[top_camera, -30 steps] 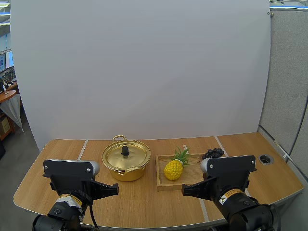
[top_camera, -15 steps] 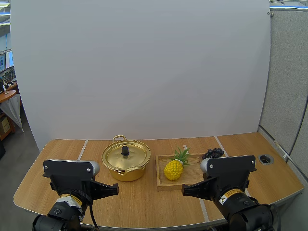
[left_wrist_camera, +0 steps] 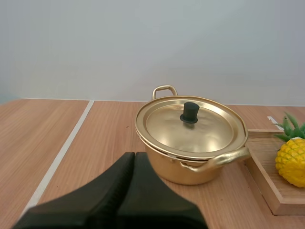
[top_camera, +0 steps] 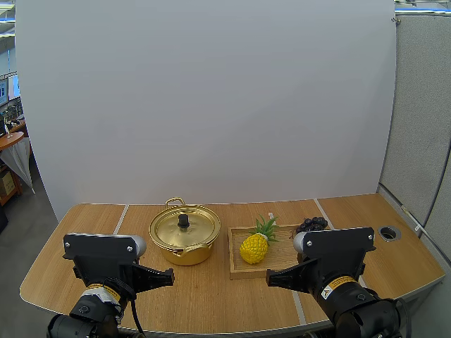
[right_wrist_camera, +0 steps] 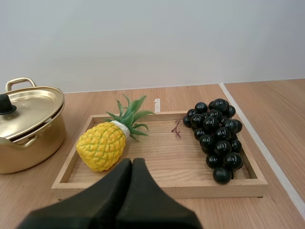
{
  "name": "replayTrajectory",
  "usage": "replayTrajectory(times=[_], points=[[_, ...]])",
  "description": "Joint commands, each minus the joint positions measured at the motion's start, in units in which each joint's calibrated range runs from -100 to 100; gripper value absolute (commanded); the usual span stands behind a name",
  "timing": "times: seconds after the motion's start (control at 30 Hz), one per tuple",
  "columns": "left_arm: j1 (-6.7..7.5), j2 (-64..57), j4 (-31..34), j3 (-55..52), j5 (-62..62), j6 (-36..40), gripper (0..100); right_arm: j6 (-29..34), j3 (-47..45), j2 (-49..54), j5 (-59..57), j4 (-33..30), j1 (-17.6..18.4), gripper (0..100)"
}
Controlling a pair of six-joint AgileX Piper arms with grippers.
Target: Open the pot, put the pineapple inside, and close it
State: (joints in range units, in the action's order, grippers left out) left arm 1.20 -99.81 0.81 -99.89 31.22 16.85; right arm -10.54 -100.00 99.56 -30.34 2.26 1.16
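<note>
A gold pot (top_camera: 184,234) (left_wrist_camera: 193,140) (right_wrist_camera: 26,129) stands on the table with its lid (left_wrist_camera: 189,125) on, a black knob (left_wrist_camera: 189,112) at the lid's middle. To its right a yellow pineapple (top_camera: 255,246) (right_wrist_camera: 107,141) lies on a wooden tray (top_camera: 275,268) (right_wrist_camera: 162,188). My left gripper (top_camera: 168,277) (left_wrist_camera: 134,156) is shut on nothing, short of the pot. My right gripper (top_camera: 270,279) (right_wrist_camera: 132,163) is shut on nothing well above the table.
A bunch of dark grapes (top_camera: 311,224) (right_wrist_camera: 217,136) lies on the tray's right half. A round grommet hole (top_camera: 389,232) sits in the table at the far right. Bare wood stretches left of the pot.
</note>
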Motion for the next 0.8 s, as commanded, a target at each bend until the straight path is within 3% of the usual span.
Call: replayTrajectory(times=[0.0,0.77], points=[[-0.10,-0.19,-0.33,-0.11,-1.94,0.57,0,-0.69,0.00,0.44,1.35,-0.42,-0.21,0],[-0.10,-0.19,0.15,0.60,-1.94,0.22,0,-0.69,0.00,0.44,4.60,-0.84,-0.21,0]])
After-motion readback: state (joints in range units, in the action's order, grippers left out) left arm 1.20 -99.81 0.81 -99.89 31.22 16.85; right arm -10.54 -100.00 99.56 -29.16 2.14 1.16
